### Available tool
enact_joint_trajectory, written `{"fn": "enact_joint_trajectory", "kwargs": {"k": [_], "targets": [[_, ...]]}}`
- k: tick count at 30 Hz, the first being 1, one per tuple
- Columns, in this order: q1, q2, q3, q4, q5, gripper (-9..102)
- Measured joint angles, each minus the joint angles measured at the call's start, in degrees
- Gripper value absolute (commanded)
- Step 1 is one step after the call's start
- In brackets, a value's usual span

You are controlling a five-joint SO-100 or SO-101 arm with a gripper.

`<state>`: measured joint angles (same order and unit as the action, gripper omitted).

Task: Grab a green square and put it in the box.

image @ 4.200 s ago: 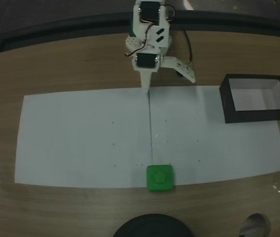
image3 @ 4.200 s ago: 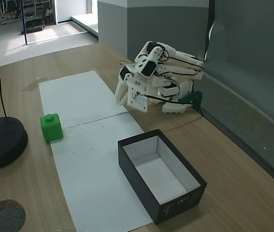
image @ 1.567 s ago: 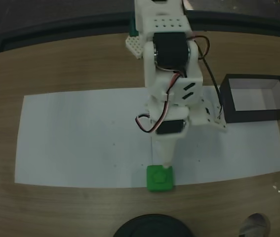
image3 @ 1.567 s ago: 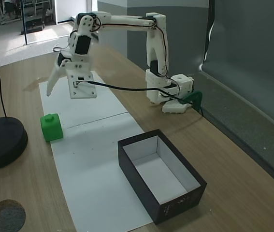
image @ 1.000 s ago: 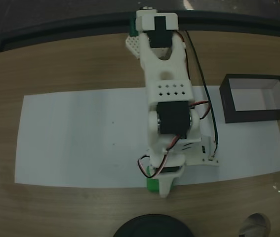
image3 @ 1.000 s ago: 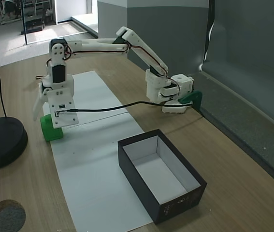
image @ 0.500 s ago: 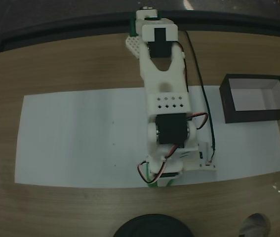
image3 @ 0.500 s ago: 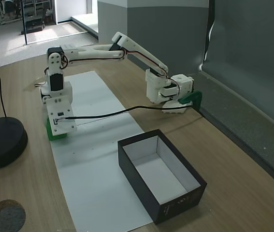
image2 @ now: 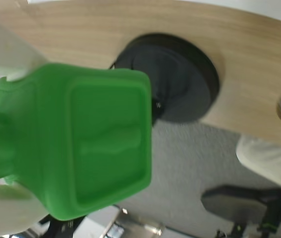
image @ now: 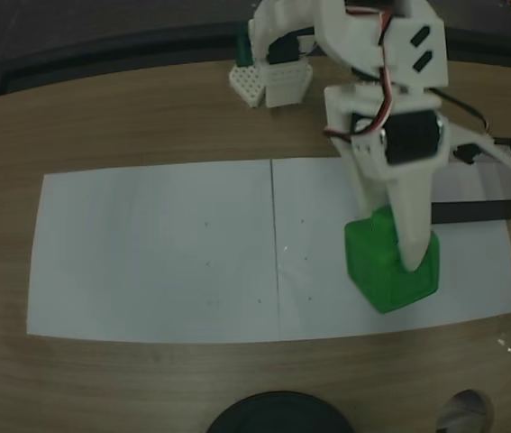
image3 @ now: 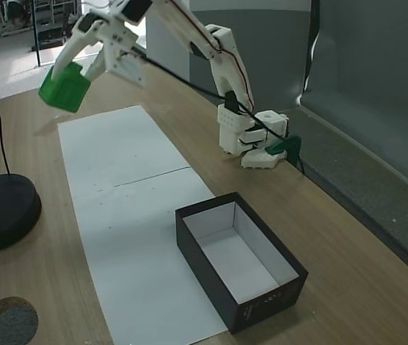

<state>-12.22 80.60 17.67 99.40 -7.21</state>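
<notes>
The green square [image3: 65, 88] hangs high above the table, tilted, with my gripper [image3: 69, 77] shut on it. In a fixed view from above, the green square [image: 381, 271] looms large over the right half of the paper, one white finger [image: 413, 230] lying across it. The wrist view has the green square [image2: 85, 144] up close between white fingers [image2: 4, 49]. The box [image3: 239, 259], black outside and white inside, stands open on the table's near right. From above, the box [image: 498, 203] is partly hidden behind the arm.
A white paper sheet [image: 147, 253] covers the middle of the wooden table. A black round stand base [image3: 2, 212] sits near the table's edge, also the black round base [image: 278, 415] from above. The arm's white base [image3: 250, 140] stands at the back.
Half a second ago the gripper was down on the green square at the paper's front edge. Now the square is lifted high and has moved right toward the box in the view from above.
</notes>
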Motion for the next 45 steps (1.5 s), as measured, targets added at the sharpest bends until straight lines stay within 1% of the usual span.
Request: {"fn": "enact_joint_trajectory", "kwargs": {"k": [3,5,7,10,13,18,22,24,29,35,40,45], "targets": [[-11.51,14.77,11.34,0.35,0.09,8],[-21.18,23.55,23.03,0.18,0.09,8],[-28.48,31.38,35.77,-1.32,-0.44,8],[-31.2,39.55,50.63,-3.78,-0.97,8],[-31.46,41.75,59.59,-5.54,-0.97,8],[-33.4,42.1,72.77,-14.68,-0.97,8],[-33.4,40.69,79.01,-23.73,-0.97,8],[-34.37,38.94,80.68,-26.28,-0.97,8],[-37.97,35.51,81.12,-27.95,-0.88,8],[-46.49,35.42,81.12,-28.48,1.14,8],[-46.76,34.98,81.12,-31.73,1.14,8],[-45.53,30.59,81.12,-36.83,1.14,8]]}}
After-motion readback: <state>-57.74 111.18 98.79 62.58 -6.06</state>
